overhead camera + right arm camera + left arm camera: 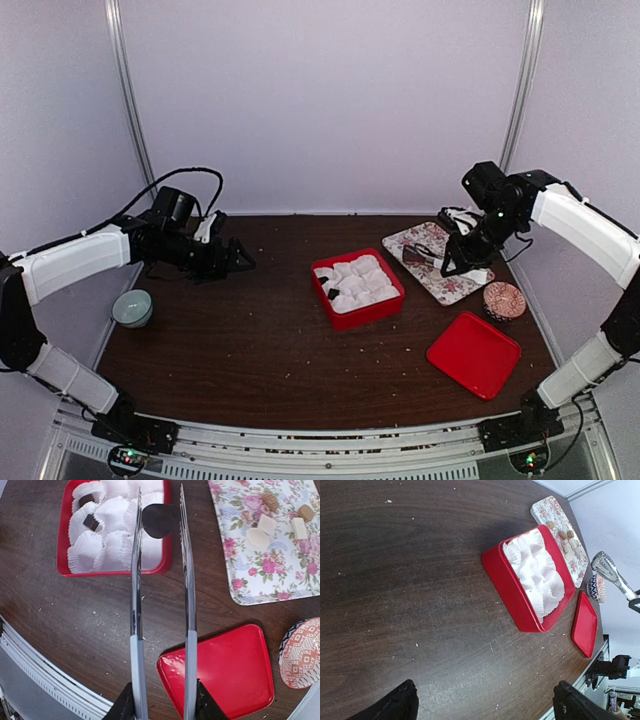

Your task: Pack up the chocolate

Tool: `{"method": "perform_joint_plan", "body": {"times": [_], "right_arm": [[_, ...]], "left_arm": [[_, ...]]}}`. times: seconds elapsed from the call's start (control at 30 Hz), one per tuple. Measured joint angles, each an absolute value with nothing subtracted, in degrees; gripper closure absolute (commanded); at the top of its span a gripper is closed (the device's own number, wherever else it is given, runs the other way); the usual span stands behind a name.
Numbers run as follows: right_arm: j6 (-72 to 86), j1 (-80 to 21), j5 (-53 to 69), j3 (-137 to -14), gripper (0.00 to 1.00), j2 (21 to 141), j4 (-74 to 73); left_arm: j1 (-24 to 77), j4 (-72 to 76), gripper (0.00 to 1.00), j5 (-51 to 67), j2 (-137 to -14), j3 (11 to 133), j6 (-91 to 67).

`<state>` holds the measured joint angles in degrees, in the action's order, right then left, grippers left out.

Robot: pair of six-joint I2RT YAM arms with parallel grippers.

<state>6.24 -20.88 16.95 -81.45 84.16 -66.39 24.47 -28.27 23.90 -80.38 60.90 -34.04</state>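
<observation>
A dark chocolate piece [159, 520] is pinched between the tips of the metal tongs [186, 580] and held off the table. In the right wrist view it shows against the right rim of the red box [64, 555]. In the top view the tong tips hang over the left part of the floral tray [452, 283], so it sits about where box and tray face each other. Two more dark pieces [90, 522] lie in white paper cups [112, 542] along the box's left side, and tan and pale pieces [266, 524] lie loose on the tray. Box and tray stand near each other, with a strip of bare wood between their facing edges. The red lid [474, 353] lies flat to the right of the box and nearer the arm bases, apart from both. A patterned cup [503, 300] sits just beside the tray's near-right corner and the lid's far edge. The widest open stretch of the brown table [230, 350] runs left of the box and in front of it, with a small pale bowl [132, 308] near the left edge. The right gripper [162, 705] is clamped on the tongs' handles, its wrist pitched downward, and the arm reaches in from the right with its elbow raised. The left gripper [238, 258] hangs above the table, well left of the box and pointing toward it. Its fingers [395, 707] are spread wide and grasp nothing, and the arm is bent in from the left side.
</observation>
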Motion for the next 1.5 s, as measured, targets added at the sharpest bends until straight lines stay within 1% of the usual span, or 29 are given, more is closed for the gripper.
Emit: {"method": "perform_joint_plan", "body": {"times": [0.33,0.67,1.03,1.23,1.4,1.5], "right_arm": [[7.6,-31.0,19.9,-81.4,0.73,84.8,-66.0],[8.8,-38.3,23.7,-83.5,0.73,94.7,-64.1],[9.5,-39.2,24.3,-86.2,0.70,98.4,-62.0],[9.5,-39.2,24.3,-86.2,0.63,99.9,-61.9],[9.6,-39.2,24.3,-86.2,0.60,100.0,-61.7],[9.9,-39.1,24.3,-86.4,0.60,100.0,-61.8]], "left_arm": [[24.5,-28.2,0.03,24.1,-79.7,60.2,-34.0],[24.5,-28.2,0.04,24.2,-79.3,60.1,-33.9],[24.5,-28.3,0.04,24.2,-79.3,59.6,-33.9],[24.5,-28.3,0.04,24.2,-79.3,59.6,-33.9],[24.5,-28.3,0.04,24.2,-79.3,59.6,-33.6],[24.5,-28.3,0.04,24.2,-79.3,59.6,-33.5]]}}
